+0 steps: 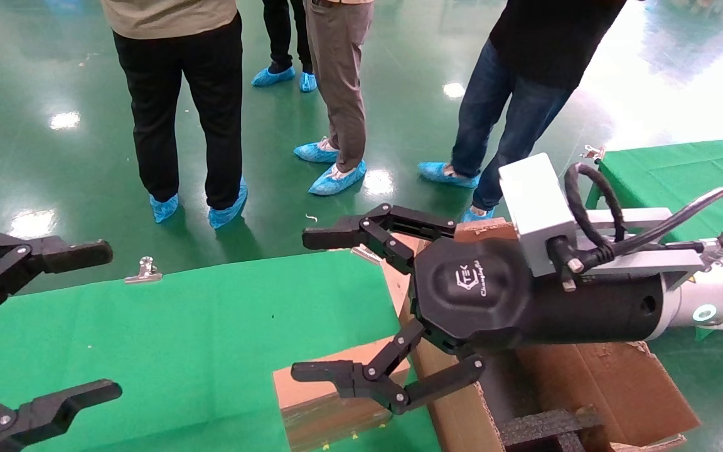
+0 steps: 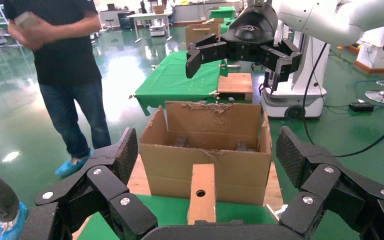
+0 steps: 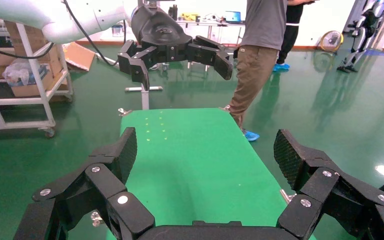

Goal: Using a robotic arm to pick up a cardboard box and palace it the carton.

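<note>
Risk sits closest to the right gripper [image 1: 317,307], whose jaws stand wide apart and hold nothing, poised above the desk's [image 1: 179,339] edge on the white robotic arm [image 1: 722,295]. Just below its lower finger lies the cardboard box [image 1: 314,398], flat on the green cloth and hard against the carton [image 1: 594,383] — so close that a finger coming down on the carton side could wedge against the carton wall or nudge the box off line rather than close on it. Seen from the left wrist, the box presents a narrow side with a round hole toward the left gripper, with the carton's front wall right behind it; whether the two touch cannot be told. A slip here would likely just shift the box on the cloth.

Beneath and behind the right gripper's palm, the carton stands open, its flaps ragged. Black foam inserts [image 1: 540,427] fill part of the inside, and the bay left for the box looks tight — a tilted release could leave it perched on foam or on the torn rim.

Across the desk, well apart from the box, the left gripper [image 1: 48,326] hangs empty and fully spread. Beyond both, several people [image 1: 179,100] in blue shoe covers stand on the glossy green floor [image 1: 54,75] — near enough that a wide swing of the arm would be unwelcome.
</note>
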